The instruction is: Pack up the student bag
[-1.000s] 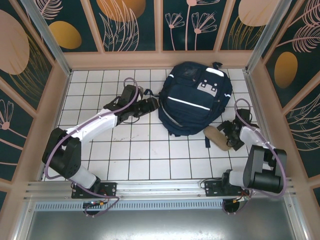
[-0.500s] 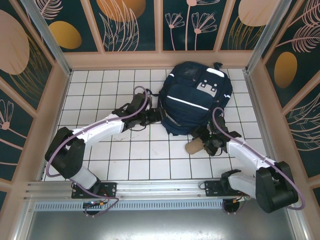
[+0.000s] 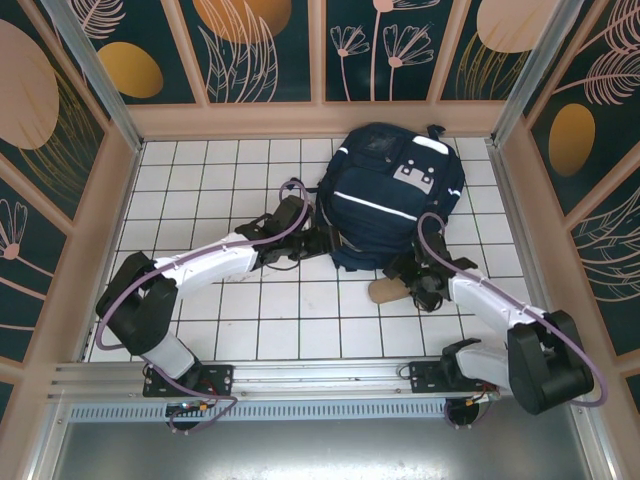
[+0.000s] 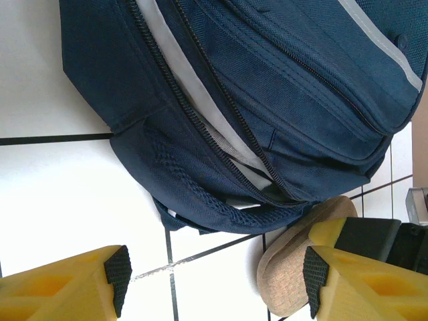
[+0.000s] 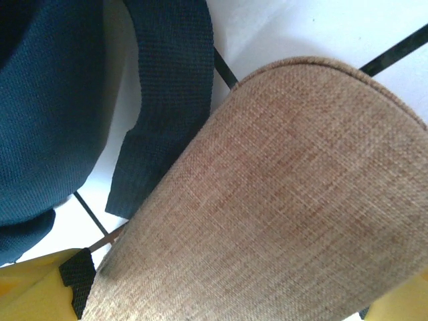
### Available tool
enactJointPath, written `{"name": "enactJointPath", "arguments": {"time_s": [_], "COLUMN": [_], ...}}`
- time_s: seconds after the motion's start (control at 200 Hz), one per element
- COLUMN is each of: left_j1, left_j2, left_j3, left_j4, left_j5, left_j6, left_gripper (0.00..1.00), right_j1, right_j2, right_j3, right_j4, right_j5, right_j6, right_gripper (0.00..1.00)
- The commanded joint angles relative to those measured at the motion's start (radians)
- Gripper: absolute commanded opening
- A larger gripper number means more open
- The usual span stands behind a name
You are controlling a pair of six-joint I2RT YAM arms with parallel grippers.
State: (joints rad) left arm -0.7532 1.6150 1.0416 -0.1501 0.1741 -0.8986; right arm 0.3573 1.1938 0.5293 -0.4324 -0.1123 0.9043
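The student bag (image 3: 390, 200) lies flat at the back middle of the tiled table, navy with a white stripe. Its main zip (image 4: 200, 107) gapes, showing pale lining. My left gripper (image 3: 325, 238) sits at the bag's near-left corner, open, with bare tile and the pouch's end in view between the pads (image 4: 215, 277). A tan fabric pouch (image 3: 383, 290) lies just in front of the bag's near edge, and my right gripper (image 3: 408, 285) is open around it. In the right wrist view the pouch (image 5: 281, 200) spans the whole gap between the fingers (image 5: 244, 294), with the bag's strap (image 5: 167, 100) beside it.
Wooden walls (image 3: 95, 230) close in the white tiled table (image 3: 220, 170) on three sides. Bare tiles stretch to the left of the bag and across the near half. The pouch (image 4: 294, 267) and the right gripper's yellow finger (image 4: 348, 234) lie close to my left gripper's right finger.
The right arm has swung left, pushing the pouch from the right side to just below the bag's near edge. The left gripper has moved right, up to the bag's near-left corner.
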Motion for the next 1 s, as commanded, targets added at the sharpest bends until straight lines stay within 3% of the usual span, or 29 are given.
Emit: {"name": "enactJointPath", "arguments": {"time_s": [0.0, 0.24, 0.49, 0.69, 0.83, 0.991], "left_j1": [-0.003, -0.004, -0.005, -0.060, -0.128, -0.213], "left_j2": [0.004, 0.010, 0.035, 0.076, 0.143, 0.241], "left_j3": [0.024, 0.044, 0.066, 0.141, 0.200, 0.302], "left_j4": [-0.009, -0.001, 0.019, -0.030, -0.044, -0.095], "left_j5": [-0.013, 0.015, 0.060, 0.052, 0.044, 0.006], "left_j6": [0.024, 0.054, 0.094, 0.185, 0.244, 0.329], "left_gripper": [0.71, 0.71, 0.70, 0.65, 0.61, 0.59], "right_j1": [0.009, 0.060, 0.072, 0.076, 0.051, -0.054], "right_j2": [0.059, 0.101, 0.091, 0.017, -0.076, -0.187], "right_j3": [0.033, 0.107, 0.078, 0.117, 0.158, 0.196], "right_j4": [0.027, -0.035, 0.034, -0.048, -0.134, -0.198], "right_j5": [0.083, 0.162, 0.089, 0.123, 0.180, 0.164], "right_j6": [-0.002, -0.025, -0.042, -0.079, -0.103, -0.145], "right_gripper": [0.99, 0.98, 0.86, 0.99, 0.99, 0.99]}}
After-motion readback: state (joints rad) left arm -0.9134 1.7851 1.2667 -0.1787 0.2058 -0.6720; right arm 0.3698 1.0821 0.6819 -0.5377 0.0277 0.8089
